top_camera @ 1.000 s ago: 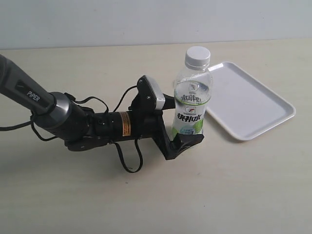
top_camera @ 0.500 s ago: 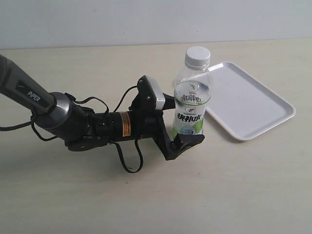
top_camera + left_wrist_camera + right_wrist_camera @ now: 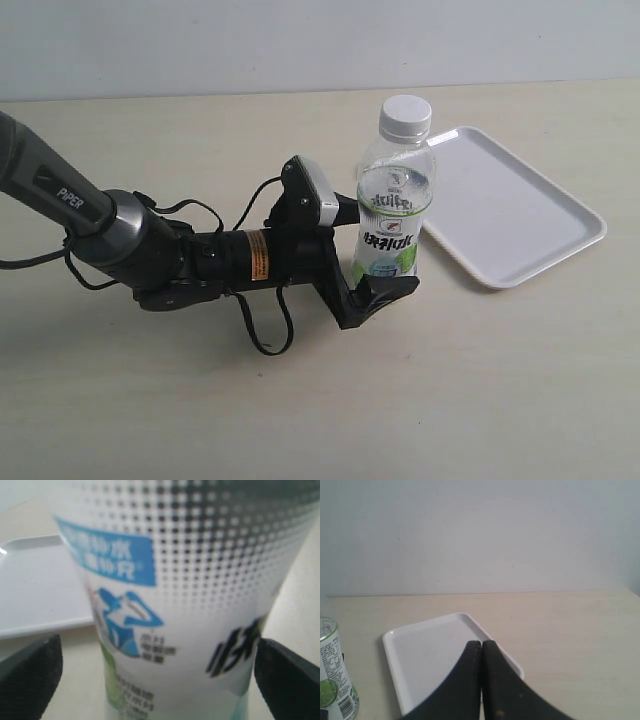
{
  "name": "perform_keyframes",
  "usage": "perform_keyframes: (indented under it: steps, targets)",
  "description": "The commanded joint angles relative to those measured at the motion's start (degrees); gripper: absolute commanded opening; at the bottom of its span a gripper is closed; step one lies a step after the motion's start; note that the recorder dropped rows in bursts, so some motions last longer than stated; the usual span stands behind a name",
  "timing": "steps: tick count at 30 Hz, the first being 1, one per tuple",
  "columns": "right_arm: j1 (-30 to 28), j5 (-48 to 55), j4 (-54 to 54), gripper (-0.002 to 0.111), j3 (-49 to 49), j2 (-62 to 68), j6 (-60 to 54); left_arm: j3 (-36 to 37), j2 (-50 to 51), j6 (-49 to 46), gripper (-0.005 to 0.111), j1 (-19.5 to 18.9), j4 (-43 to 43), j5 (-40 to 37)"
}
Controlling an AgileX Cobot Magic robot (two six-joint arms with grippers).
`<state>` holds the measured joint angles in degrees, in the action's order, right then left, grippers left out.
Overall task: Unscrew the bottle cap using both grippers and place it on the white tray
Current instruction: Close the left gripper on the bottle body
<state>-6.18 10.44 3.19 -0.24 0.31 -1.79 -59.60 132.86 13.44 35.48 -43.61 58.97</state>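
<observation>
Bottle (image 3: 395,215) of clear plastic, round white cap (image 3: 405,116), inside wide-spread left claw (image 3: 157,677); right claw (image 3: 481,646) flush together, empty.

Bottle (image 3: 200,580) blurred close up — top cut off.

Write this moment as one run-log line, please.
left claw: open, astride bottle | right claw: shut, empty | cap: on bottle | tray: beside bottle

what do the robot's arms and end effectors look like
Left arm: dark grey tube marked PIPER in white, black wrist with an orange label, looping black cables, a grey-topped camera block. Left end effector: black, two fingers. Right end effector: two black tapering fingers; its arm out of view.
</observation>
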Motion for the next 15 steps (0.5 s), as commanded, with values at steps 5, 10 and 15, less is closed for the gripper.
perform_keyframes:
  steps: [5, 10, 15]
  targets:
    - [-0.4, 0.1, -0.3, 0.0, 0.2, -0.3, 0.0, -0.3, -0.2, 0.6, 0.1, 0.1, 1.0, -0.1]
    - [-0.4, 0.0, -0.2, 0.0, 0.2, -0.3, 0.0, -0.3, -0.2, 0.6, 0.094, 0.1, 1.1, -0.1]
    - [-0.4, 0.0, -0.2, 0.0, 0.2, -0.3, 0.0, -0.3, -0.2, 0.7, 0.035, 0.1, -0.6, -0.1]
